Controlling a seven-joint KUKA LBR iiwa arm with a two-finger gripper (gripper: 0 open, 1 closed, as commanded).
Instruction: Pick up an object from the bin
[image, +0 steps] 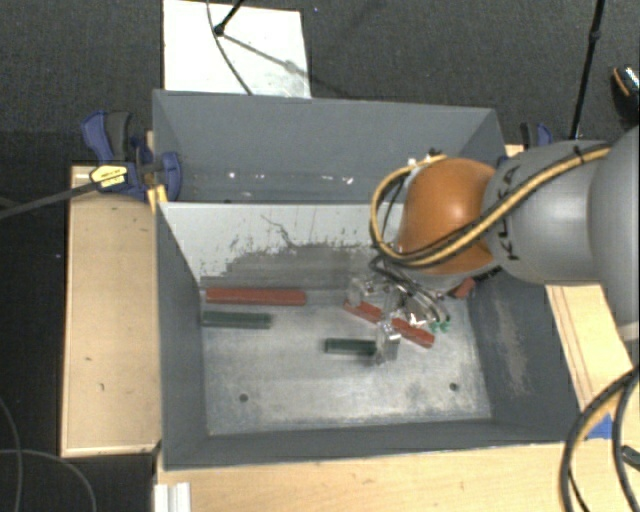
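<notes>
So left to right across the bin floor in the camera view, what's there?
Going right: long red bar → short dark green bar → tool. Skipped: the longer dark green bar, which overlaps the red bar's span, and the red pieces by the tool.

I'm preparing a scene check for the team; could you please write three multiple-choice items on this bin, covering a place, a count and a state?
1. Where does the long red bar lie? A. Left on the bin floor, near the back wall. B. Front right corner. C. On the rim.
2. How many dark green bars lie in the bin? A. One. B. Two. C. Five.
3. How does the short green bar lie? A. On end. B. Flat, beside the gripper. C. Leaning on a wall.
Key: 1 A, it sits left by the back wall; 2 B, one beside the red bar, one mid-floor; 3 B, its length rests on the floor.
</notes>
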